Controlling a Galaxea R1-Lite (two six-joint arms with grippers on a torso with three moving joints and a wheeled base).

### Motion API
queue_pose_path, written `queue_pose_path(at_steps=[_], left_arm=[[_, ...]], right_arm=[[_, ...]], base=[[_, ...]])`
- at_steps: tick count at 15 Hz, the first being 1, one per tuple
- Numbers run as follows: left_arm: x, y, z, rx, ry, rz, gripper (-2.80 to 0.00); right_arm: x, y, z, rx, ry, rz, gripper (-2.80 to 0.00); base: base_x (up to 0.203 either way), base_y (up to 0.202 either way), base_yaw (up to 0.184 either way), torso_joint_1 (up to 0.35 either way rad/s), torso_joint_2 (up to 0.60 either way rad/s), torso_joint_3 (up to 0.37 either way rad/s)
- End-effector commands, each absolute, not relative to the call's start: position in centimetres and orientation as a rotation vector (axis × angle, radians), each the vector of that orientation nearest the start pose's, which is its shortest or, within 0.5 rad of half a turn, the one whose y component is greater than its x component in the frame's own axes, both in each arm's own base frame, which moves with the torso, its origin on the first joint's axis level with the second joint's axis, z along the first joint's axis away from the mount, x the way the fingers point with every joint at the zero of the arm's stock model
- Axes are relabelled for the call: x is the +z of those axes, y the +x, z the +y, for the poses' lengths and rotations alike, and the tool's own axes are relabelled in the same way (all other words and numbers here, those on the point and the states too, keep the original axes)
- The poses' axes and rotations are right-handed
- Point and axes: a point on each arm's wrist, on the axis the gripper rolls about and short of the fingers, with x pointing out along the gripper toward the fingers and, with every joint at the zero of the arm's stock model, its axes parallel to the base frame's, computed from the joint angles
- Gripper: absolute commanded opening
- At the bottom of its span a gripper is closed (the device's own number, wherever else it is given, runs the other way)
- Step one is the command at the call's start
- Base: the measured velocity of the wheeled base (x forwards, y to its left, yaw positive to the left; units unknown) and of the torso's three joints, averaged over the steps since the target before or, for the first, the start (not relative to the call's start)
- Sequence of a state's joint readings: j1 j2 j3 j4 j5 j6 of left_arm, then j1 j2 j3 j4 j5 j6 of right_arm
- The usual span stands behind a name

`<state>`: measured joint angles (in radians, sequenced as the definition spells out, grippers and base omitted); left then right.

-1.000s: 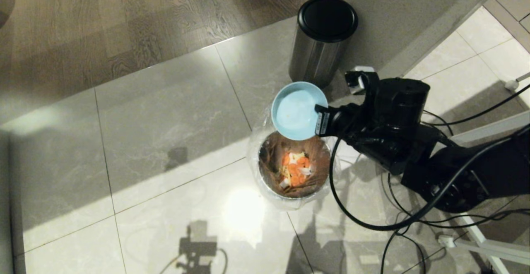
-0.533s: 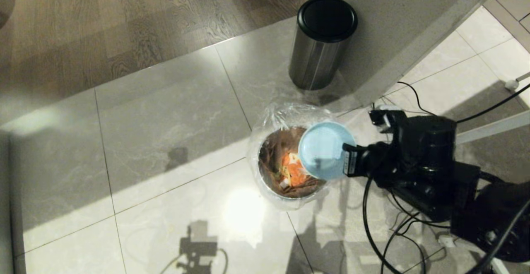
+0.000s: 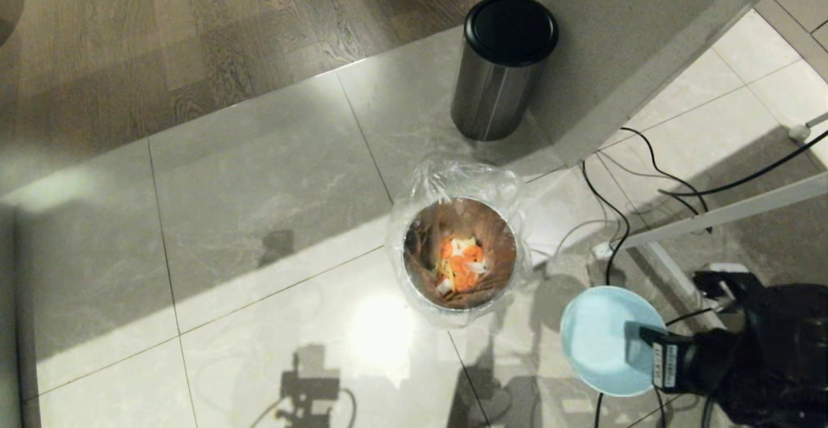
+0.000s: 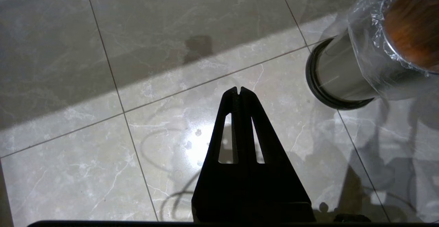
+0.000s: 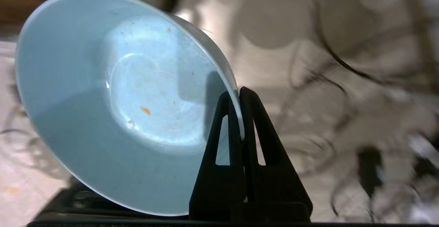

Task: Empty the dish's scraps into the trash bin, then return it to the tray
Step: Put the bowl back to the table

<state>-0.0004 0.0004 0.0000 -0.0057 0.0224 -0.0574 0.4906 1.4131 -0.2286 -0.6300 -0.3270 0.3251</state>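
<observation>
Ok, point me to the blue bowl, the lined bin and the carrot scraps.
blue bowl (image 3: 598, 337), head view, bare inside.
lined bin (image 3: 409, 266), head view, left rim.
carrot scraps (image 3: 460, 263), head view, orange pile in the bin.

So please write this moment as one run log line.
right claw: shut on dish rim | scraps: in trash bin | left claw: shut, idle

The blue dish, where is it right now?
In the head view the dish is low on the right, clamped by its rim in the right tool, off to the right of the trash bin and clear of it.
</observation>
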Motion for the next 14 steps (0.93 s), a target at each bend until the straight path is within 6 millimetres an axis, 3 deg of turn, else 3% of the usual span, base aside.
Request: queue_pose_path(at_steps=[1, 4, 6, 14], left_arm=[[7.6, -2.3, 0.1, 0.021, -0.058, -0.005, -2.80], [7.6, -2.3, 0.1, 0.023, -0.058, -0.005, -2.80], [7.6, -2.3, 0.1, 0.022, -0.058, -0.005, -2.80], [7.6, -2.3, 0.1, 0.023, -0.058, -0.005, -2.80]], right_arm=[[10.5, 13.7, 4.7, -0.032, 0.128, 0.512, -2.80], [9.6, 11.5, 1.9, -0.154, 0.134, 0.508, -2.80], [10.1, 10.0, 0.9, -0.136, 0.147, 0.452, -2.80], [9.1, 3.1, -0.3, -0.124, 0.002, 0.408, -2.80]], base=[[0.000, 0.000, 0.000, 0.000, 0.00, 0.000], [0.000, 0.000, 0.000, 0.000, 0.00, 0.000], [0.000, 0.000, 0.000, 0.000, 0.00, 0.000], [0.000, 0.000, 0.000, 0.000, 0.00, 0.000]])
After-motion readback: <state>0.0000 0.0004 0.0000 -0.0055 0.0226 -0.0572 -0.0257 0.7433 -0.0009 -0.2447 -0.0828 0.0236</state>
